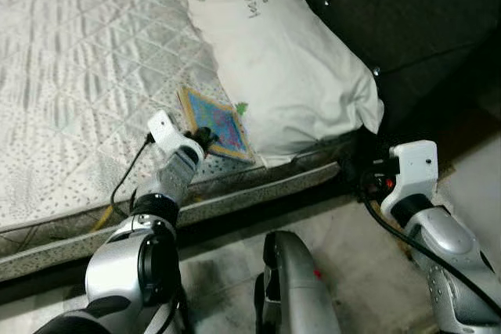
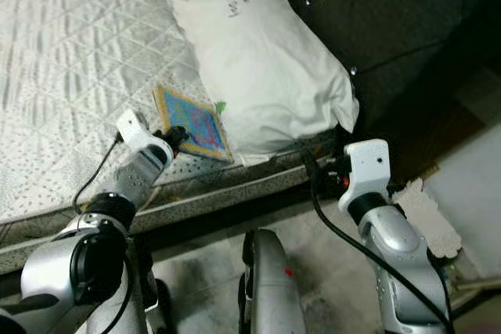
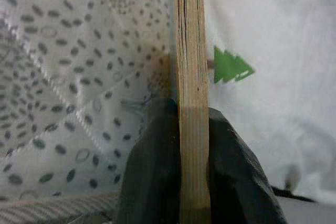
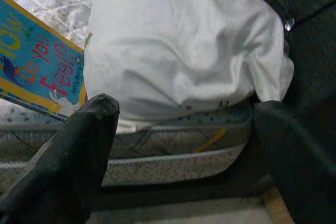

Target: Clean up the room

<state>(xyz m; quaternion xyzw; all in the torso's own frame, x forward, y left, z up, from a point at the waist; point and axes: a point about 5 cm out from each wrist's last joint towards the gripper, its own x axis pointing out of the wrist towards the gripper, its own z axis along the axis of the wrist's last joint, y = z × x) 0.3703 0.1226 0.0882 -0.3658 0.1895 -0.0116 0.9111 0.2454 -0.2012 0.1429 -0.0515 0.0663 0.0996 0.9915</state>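
On the quilted grey-white mattress [image 1: 78, 60], at about eleven o'clock from the robot, your left tool [image 1: 205, 137] was clenched on the near edge of a thin, square picture book with a blue cover and yellow border [image 1: 219, 124]. You could see it best in the left wrist view, where both black fingers [image 3: 152, 171] pressed against the two faces of the book's pale board edge [image 3: 191, 98], one on each side. The book lay close to the mattress's front edge, its far corner touching the plump white pillow [image 1: 286, 68] that sat at twelve to one o'clock against the dark tufted headboard [image 1: 423, 21]. A small green tree was printed on the pillow beside the book. Handwriting marked the pillow's upper end, too small for you to read.

Your right tool [image 4: 184, 145] hung released at about two o'clock, off the bed, near the pillow's lower corner and the mattress's side seam, with nothing between its fingers. Its wrist view caught part of the book cover with coloured lettering [image 4: 37, 66] beside the pillow. A black cable [image 1: 125, 174] trailed from the left wrist down toward the floor.
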